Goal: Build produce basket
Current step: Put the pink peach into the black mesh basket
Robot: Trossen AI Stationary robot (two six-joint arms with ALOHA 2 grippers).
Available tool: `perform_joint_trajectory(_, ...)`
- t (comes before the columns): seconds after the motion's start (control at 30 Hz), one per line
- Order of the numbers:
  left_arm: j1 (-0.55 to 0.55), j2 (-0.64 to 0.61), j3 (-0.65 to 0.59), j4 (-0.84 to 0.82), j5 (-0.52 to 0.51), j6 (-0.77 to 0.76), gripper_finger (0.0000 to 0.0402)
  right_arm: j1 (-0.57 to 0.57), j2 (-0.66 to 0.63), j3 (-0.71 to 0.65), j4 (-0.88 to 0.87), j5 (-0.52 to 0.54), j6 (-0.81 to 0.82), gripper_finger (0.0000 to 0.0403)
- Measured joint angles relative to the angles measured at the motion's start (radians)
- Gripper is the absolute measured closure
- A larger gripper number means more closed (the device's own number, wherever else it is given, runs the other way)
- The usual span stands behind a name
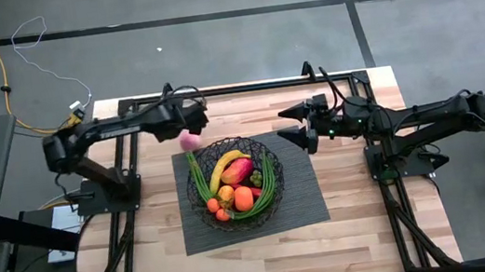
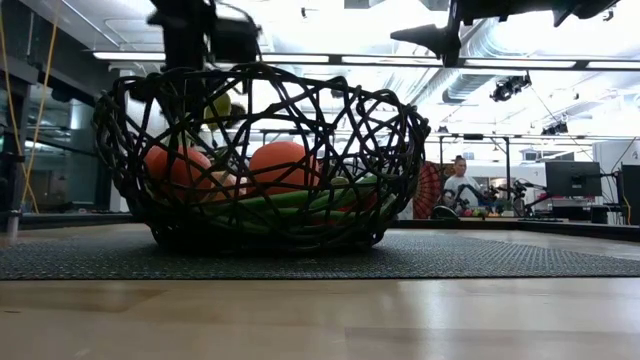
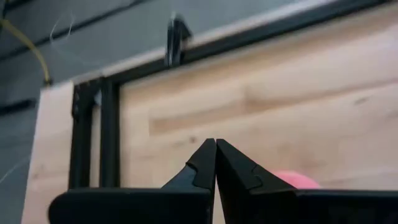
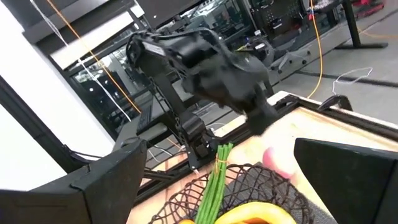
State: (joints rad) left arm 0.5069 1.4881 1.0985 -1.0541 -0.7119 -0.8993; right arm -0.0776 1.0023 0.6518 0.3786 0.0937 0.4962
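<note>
The black wire basket stands on a dark ribbed mat. In it lie a yellow banana, a red-orange mango, an orange, small tomatoes and long green beans. A pink ball lies outside the basket at its far left rim. It also shows in the left wrist view. My left gripper is shut and empty, just above the ball. My right gripper is open and empty, raised to the right of the basket.
The black metal frame runs along the table's far edge and down both sides by the arm bases. Bare wood lies near the front edge. In the low view a person sits far off in the room.
</note>
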Motion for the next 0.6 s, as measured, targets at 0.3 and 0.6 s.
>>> perform_joint_trajectory(0.3, -0.002, -0.212, 0.001, 0.017, 0.1, 0.298, 0.0401, 0.0, 0.0, 0.0, -0.001, 0.0, 0.027, 0.0013)
perform_joint_trajectory(0.6, 0.079, -0.263, 0.002, 0.031, 0.305, 0.426, 0.0322, 0.0, 0.0, 0.0, -0.001, 0.001, 0.023, 0.0013)
